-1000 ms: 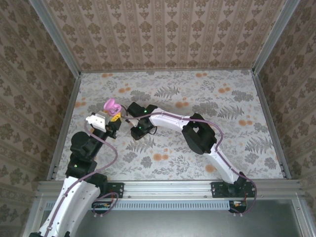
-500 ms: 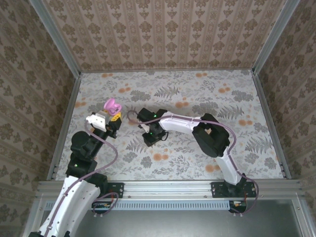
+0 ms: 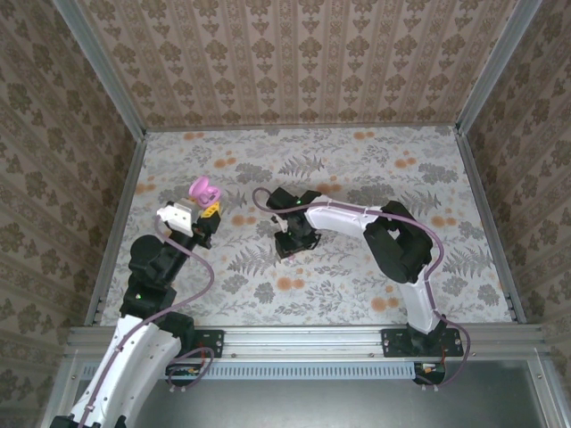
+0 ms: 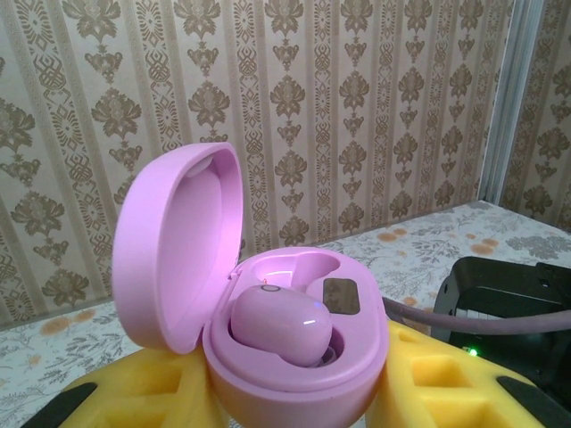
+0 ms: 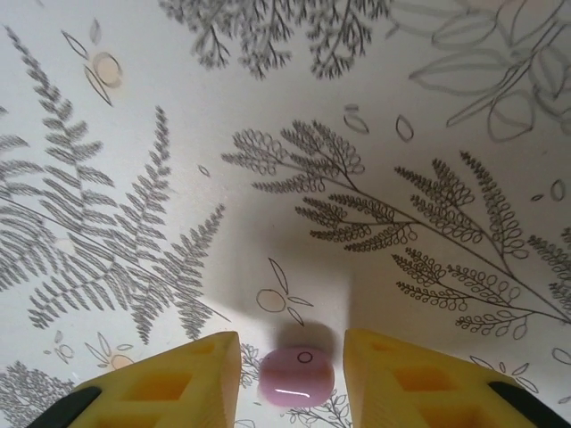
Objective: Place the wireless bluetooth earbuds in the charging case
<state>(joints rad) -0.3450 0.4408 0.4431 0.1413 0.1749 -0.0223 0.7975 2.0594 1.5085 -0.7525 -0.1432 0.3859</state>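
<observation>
So the left arm (image 3: 143,276) comes up the left side of the worktop (image 3: 375,169), bent at the elbow, wrist aimed toward the back wall, and it has the case (image 3: 203,190) raised above the surface. The right arm (image 3: 393,245) folds hard over to its left, elbow out on the right. Its wrist reaches into the middle of the worktop and points pretty much straight down. The left jaws are clamped on the lower half of the case, a yellow finger (image 4: 134,397) on each side, closed in just to the width of the case. The lid (image 4: 178,250) stands open, tipped up on the left in the wrist view. The right jaws are a little apart, their yellow fingers (image 5: 169,383) low over the worktop with a loose bud (image 5: 296,378) lying between them. There's a thin gap on both sides of it, so they're around it but not gripping it. Count-wise I get one case and two pink buds. The seated bud (image 4: 281,325) sits in one pocket of the case, and the pocket (image 4: 335,281) beside it is empty. The other is that loose one on the worktop, well apart from the case.
</observation>
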